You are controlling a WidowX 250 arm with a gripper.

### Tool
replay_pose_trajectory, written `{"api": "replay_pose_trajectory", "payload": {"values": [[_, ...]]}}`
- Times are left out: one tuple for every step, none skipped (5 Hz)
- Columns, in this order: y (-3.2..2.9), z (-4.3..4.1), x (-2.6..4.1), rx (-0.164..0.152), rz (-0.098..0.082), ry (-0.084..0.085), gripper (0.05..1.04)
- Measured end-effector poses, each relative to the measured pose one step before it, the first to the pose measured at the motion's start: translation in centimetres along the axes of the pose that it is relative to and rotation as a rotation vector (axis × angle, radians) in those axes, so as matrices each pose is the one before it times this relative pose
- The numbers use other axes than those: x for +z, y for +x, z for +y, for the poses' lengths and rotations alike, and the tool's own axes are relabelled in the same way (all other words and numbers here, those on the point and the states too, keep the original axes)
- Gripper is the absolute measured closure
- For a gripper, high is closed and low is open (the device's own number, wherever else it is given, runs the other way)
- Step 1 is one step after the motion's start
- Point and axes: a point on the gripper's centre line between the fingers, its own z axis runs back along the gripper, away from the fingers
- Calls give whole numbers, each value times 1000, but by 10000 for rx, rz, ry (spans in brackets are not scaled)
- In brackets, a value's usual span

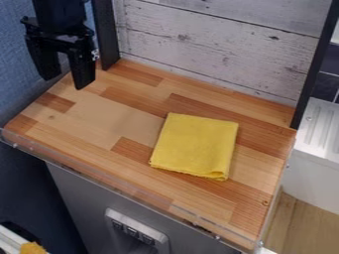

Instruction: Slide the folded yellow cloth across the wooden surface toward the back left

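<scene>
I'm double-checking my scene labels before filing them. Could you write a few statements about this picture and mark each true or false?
1. The yellow cloth lies folded. True.
2. The black hand has its fingers apart. True.
3. The cloth is in the hand. False: it lies on the wooden worktop, apart from the hand.
4. The panel behind the worktop is solid red. False: it is whitish, plank-patterned.

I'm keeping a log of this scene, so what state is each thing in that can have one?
Gripper: open, nothing between its fingers, pointing down at the upper left.
Yellow cloth: folded into a pad, lying flat, not held.
Wooden top: bearing the cloth.
Yellow thing at the lower left: cut off by the view's edge, state unclear.
</scene>
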Motion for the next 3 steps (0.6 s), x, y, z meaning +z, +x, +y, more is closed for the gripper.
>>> {"api": "replay_pose_trajectory", "payload": {"values": [[474, -1427, -4, -194, 106, -29, 85], [1003, -2270, 59, -282, -6, 102, 87], [1538, -2482, 706, -333, -292, 197, 89]]}}
